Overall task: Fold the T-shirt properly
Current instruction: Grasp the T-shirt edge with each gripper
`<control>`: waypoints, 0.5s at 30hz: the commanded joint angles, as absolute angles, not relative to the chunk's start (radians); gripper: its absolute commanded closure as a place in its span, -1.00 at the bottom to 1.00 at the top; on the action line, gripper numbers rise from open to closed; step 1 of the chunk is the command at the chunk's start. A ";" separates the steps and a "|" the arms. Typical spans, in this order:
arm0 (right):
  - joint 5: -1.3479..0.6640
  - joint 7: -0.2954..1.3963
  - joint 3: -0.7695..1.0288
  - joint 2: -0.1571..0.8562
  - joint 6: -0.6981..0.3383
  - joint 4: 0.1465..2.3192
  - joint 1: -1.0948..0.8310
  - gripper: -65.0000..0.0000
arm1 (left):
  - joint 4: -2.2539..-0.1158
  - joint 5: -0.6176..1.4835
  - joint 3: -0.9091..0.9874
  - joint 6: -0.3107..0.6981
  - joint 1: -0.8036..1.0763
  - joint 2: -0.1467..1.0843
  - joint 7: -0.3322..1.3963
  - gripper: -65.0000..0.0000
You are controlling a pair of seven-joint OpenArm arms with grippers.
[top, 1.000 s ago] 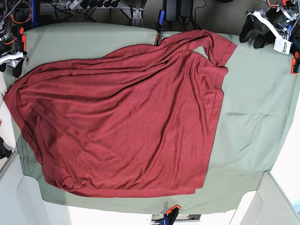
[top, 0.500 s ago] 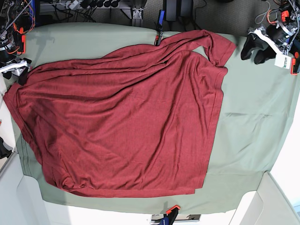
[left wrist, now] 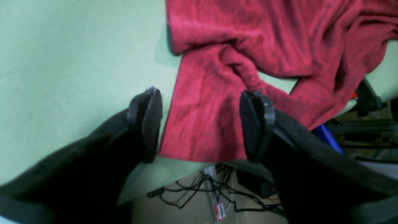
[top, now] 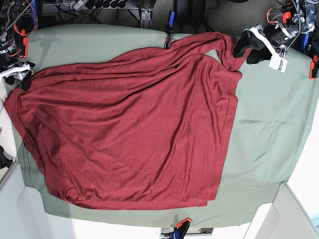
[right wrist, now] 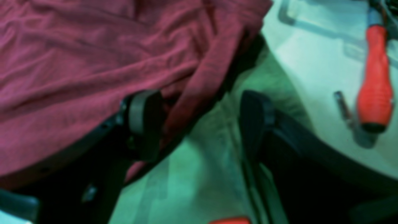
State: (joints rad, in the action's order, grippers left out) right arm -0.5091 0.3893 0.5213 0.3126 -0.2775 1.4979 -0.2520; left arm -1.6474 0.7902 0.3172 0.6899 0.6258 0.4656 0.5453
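Observation:
The maroon T-shirt (top: 134, 124) lies spread and wrinkled on the sage-green cloth (top: 269, 124). One sleeve (top: 233, 50) lies bunched at the far right corner. My left gripper (top: 246, 51) is open just right of that sleeve. In the left wrist view its jaws (left wrist: 200, 124) straddle the sleeve's hemmed end (left wrist: 205, 124) at the table's far edge. My right gripper (top: 23, 79) is open at the shirt's far left edge. In the right wrist view (right wrist: 199, 124) a folded shirt edge (right wrist: 199, 93) lies between the fingers, close to the left finger (right wrist: 144, 119).
Orange-handled clamps (top: 313, 67) (top: 183, 222) (top: 24, 45) hold the green cloth at its edges; one shows in the right wrist view (right wrist: 374, 77). A blue-black clamp (top: 169, 31) sits at the far edge by the shirt. Cables (left wrist: 214, 186) hang below the table's far edge.
My left gripper has moved left across the green cloth to the far right sleeve. My right gripper has come in to the shirt's left edge. The shirt has not moved.

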 commanded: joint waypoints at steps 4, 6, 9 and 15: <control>-0.524 0.371 0.528 0.329 -0.288 1.513 -0.244 -0.20 | -1.657 0.758 0.258 0.698 0.632 0.477 0.566 -0.30; -0.524 0.371 0.528 0.329 -0.288 1.513 -0.241 -0.20 | -1.657 0.758 0.240 0.698 0.632 0.477 0.565 -0.30; -0.524 0.364 0.528 0.328 -0.287 1.513 -0.233 -0.20 | -1.657 0.757 0.234 0.686 0.631 0.476 0.542 -0.29; -0.520 0.364 0.515 0.313 -0.284 1.510 -0.196 -0.20 | -1.657 0.707 0.234 0.676 0.631 0.476 0.542 -0.28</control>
